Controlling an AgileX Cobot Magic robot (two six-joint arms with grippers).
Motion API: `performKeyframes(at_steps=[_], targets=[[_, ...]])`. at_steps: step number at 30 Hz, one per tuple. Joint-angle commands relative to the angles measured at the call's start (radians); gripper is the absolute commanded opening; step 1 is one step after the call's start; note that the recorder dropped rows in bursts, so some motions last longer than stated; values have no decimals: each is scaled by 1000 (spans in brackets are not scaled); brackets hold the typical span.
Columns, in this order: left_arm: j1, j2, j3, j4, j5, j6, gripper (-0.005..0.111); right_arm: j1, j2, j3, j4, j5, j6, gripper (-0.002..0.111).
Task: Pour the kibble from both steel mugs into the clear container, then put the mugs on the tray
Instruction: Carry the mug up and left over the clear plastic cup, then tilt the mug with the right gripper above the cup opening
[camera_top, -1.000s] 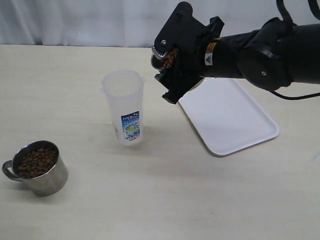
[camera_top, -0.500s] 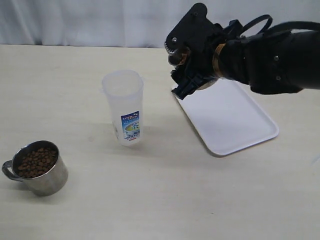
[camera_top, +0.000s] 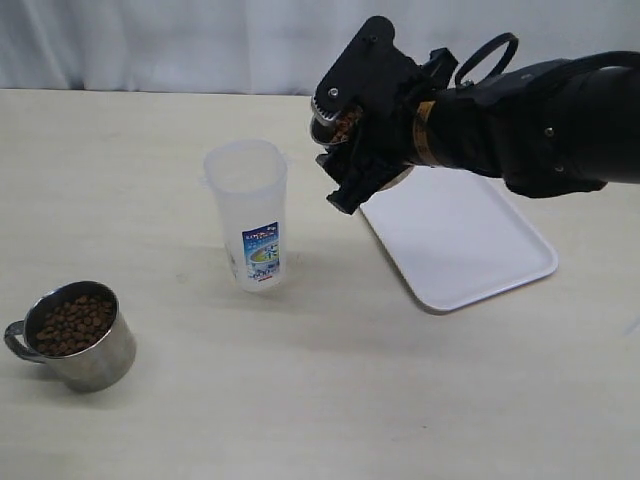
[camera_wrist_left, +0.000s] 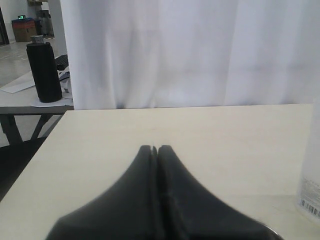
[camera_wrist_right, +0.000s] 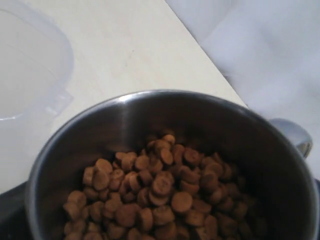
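1. My right gripper (camera_top: 342, 140) is clamped on 1 mug (camera_top: 322, 108), held in the air and tipped toward the container (camera_top: 247, 215), up and to its right.
2. Kibble (camera_wrist_right: 160, 200) lies inside that mug.
3. The container stands upright mid-table.
4. The other mug (camera_top: 90, 355) stands on the table (camera_top: 350, 390), well left of the container and nearer the front. It is full of kibble, handle pointing left.
5. The tray (camera_top: 470, 240) lies flat right of the container, partly beneath my right arm.
6. My left gripper (camera_wrist_left: 156, 150) has its jaws pressed together, grasping nothing.
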Motion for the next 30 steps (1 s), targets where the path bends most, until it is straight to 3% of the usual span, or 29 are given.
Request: performKeyframes(at_steps=[1, 5, 30], targets=[[-1, -2, 2, 5, -9, -2, 0, 48, -24, -8, -11, 27, -69, 5], [-1, -2, 2, 5, -9, -2, 0, 105, -24, -53, -11, 126, -107, 5], [-1, -2, 2, 5, -9, -2, 0, 105, 71, -156, -11, 44, -373, 5]])
